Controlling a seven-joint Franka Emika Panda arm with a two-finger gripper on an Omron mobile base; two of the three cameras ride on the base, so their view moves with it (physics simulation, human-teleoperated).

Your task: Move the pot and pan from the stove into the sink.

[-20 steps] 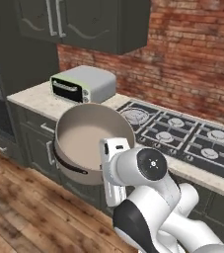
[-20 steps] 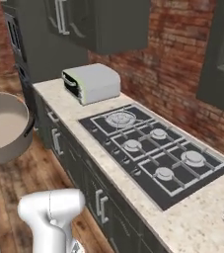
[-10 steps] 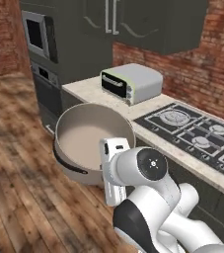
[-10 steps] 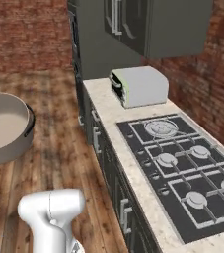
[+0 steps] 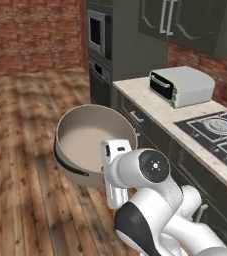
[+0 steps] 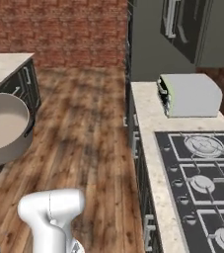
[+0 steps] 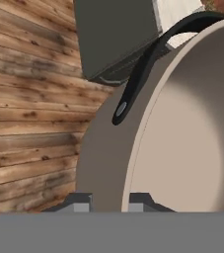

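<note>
The beige pot (image 5: 92, 140) hangs over the wooden floor, away from the counter, tilted so its inside faces the base cameras. My gripper (image 7: 111, 202) is shut on its rim, with one fingertip (image 7: 81, 201) outside the wall and the other inside. A dark curved side handle (image 7: 133, 84) arcs over the pot's wall (image 7: 182, 138). The right base view has the pot (image 6: 5, 128) at its left edge. The black stove (image 5: 220, 130) lies in the counter to the right, with its burners (image 6: 202, 183) bare. The pan and the sink are out of view.
A grey toaster oven (image 5: 182, 85) (image 6: 190, 94) stands on the beige countertop (image 6: 145, 113) beyond the stove. A tall dark oven cabinet (image 5: 102, 45) ends the counter run. A second counter (image 6: 5, 64) stands at the far left. Wooden floor (image 6: 84, 138) stretches between them.
Both base views have swung left as the base turns, so the stove and toaster slid right. The pot stays in the shut gripper, in the same place relative to the arm.
</note>
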